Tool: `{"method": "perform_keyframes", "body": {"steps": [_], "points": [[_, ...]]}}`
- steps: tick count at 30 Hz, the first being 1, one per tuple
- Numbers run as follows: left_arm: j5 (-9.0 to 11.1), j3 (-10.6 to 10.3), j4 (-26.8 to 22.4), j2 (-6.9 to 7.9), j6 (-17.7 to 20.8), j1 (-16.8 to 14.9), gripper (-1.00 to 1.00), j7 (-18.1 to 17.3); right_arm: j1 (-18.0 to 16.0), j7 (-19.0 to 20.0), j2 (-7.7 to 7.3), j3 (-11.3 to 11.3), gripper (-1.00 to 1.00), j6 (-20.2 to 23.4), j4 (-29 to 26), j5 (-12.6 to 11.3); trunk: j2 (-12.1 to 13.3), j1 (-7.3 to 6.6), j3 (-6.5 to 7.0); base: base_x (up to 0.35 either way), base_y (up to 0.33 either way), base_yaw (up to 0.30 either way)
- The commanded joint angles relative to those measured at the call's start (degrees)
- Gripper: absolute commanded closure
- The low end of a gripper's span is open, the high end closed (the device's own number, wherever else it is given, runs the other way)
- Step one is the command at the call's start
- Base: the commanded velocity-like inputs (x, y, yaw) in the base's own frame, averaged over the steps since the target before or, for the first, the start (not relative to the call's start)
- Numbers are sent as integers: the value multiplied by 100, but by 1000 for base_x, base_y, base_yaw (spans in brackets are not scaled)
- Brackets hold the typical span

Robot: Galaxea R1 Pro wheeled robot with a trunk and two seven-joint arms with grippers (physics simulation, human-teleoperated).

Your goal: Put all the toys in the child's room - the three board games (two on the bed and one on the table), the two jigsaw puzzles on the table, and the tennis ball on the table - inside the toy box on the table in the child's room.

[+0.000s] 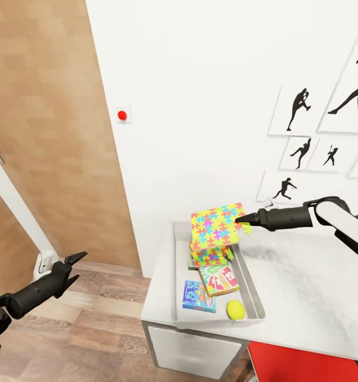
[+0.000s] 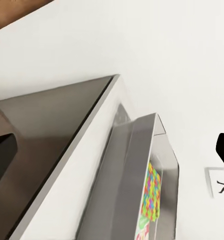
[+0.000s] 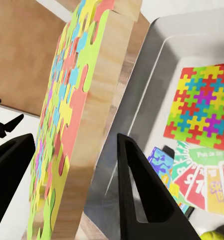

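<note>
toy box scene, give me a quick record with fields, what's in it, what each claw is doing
toy box: open grey bin on the table
inside: flat jigsaw puzzle, two board games in clear view (a third can't be confirmed), tennis ball
right claw: grips the second jigsaw puzzle, tilted, above the far end of the box
left claw: open, holding nothing, off to the side over the wood floor

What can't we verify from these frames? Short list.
- Third board game: in the head view the held jigsaw puzzle covers the far end of the toy box.
- Tennis ball: right wrist view, cut off by the frame edge.
- Right gripper contact: fingers straddle the puzzle; touch unclear.
</note>
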Motion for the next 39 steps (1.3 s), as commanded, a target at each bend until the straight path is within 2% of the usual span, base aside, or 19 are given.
{"method": "perform_keyframes", "body": {"steps": [1, 14, 23, 39], "points": [[32, 7, -2, -1, 18, -2, -100, 54, -9, 72, 2, 26, 100, -3, 5, 71, -13, 5, -12, 99, -79, 1], [-63, 14, 13, -5, 13, 9, -100, 49, 87, 105, 64, 81, 100, -32, 54, 194, -13, 5, -12, 39, -32, 60], [-70, 10, 19, -5, 13, 6, -100, 48, 111, 107, 66, 80, 100, -60, 164, 205, -13, 5, -12, 6, -5, 101], [-76, 0, 31, -5, 12, 2, -100, 48, 127, 96, 82, 87, 100, -81, 339, 214, -13, 5, -12, 1, -1, 14]]}}
